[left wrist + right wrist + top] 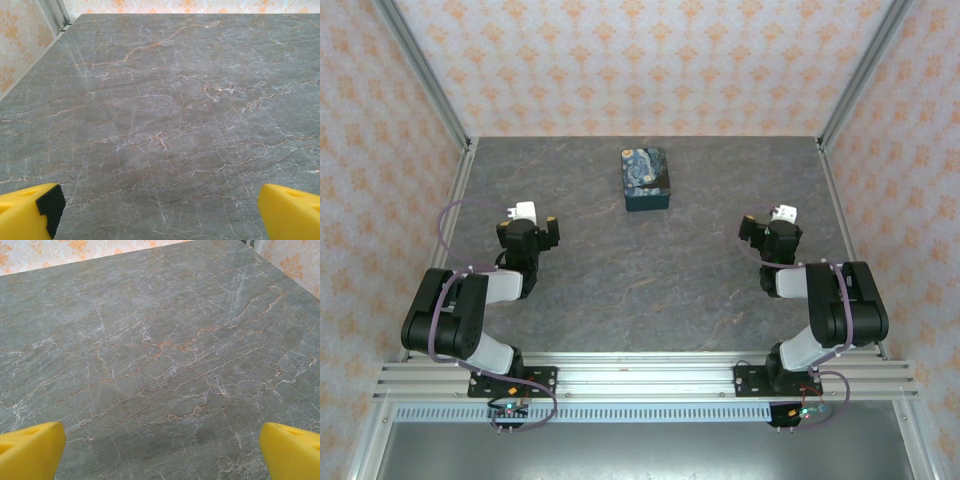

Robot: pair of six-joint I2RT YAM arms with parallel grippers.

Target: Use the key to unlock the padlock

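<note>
The left gripper (160, 217) stands wide: its two yellow fingers (27, 212) sit at the far corners of the left wrist view, one of them carrying a black pad (50, 205), and between them is only the grey veined table (165, 100). The right gripper (160, 455) is spread just as wide, with the same stone surface between its yellow tips (neither gripper grips anything). From above, the left arm (470, 310) and the right arm (830, 300) are both folded at the near edge, each on its own side, with their wrists over the table and well apart. Further out, in the far middle of the table, lies a dark-blue box (646, 180) with a swirly print, alone, beyond both wrists. Where the padlock is, I cannot tell. Wallpaper (620, 60) with an orange pattern surrounds the table.
</note>
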